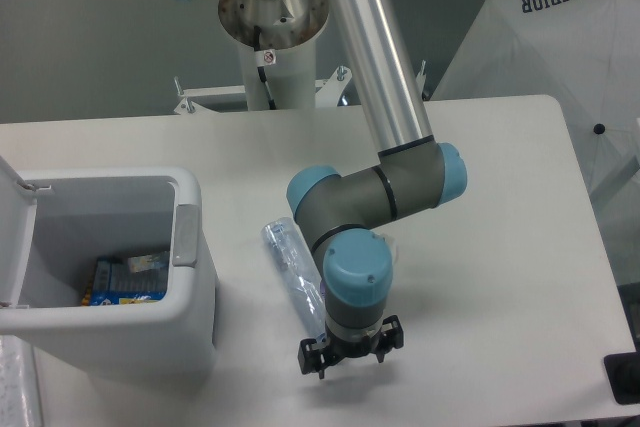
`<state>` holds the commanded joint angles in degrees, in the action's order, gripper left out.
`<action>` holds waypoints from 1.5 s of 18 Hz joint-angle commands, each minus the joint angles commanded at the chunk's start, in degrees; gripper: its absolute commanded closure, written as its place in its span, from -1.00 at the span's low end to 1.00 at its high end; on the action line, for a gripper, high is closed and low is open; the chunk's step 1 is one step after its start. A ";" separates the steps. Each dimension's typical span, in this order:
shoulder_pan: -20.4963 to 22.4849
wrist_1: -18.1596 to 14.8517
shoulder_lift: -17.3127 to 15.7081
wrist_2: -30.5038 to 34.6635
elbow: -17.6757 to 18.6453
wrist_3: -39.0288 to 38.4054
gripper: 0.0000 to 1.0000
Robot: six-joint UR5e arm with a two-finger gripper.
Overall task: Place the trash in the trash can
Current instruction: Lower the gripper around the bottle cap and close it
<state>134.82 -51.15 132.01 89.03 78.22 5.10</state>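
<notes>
The flattened clear plastic bottle (288, 259) with a bluish label lies diagonally on the table, just right of the trash can. Its near end is hidden behind my wrist. My gripper (350, 350) hangs open just above the table at that near end, fingers spread and nothing between them. The smaller white wad is hidden behind my forearm. The white trash can (187, 277) stands at the left with its lid (14, 237) swung open, and a blue packet (125, 278) lies inside.
The robot's white pedestal (270, 42) stands at the back of the table. A white fabric cover printed SUPERIOR (560, 37) stands off the table's right back corner. A dark object (624, 378) sits at the near right edge.
</notes>
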 joint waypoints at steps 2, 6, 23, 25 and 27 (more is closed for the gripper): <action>0.00 0.00 0.00 0.09 0.09 0.00 -0.80; -0.09 0.09 -0.09 0.35 0.70 0.09 -0.70; -0.26 0.00 -0.62 0.35 1.93 0.44 -0.34; -0.26 0.00 -0.62 0.35 1.93 0.44 -0.32; -0.26 0.00 -0.70 0.35 2.02 0.44 -0.23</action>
<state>134.56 -51.15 131.31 89.38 80.24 5.54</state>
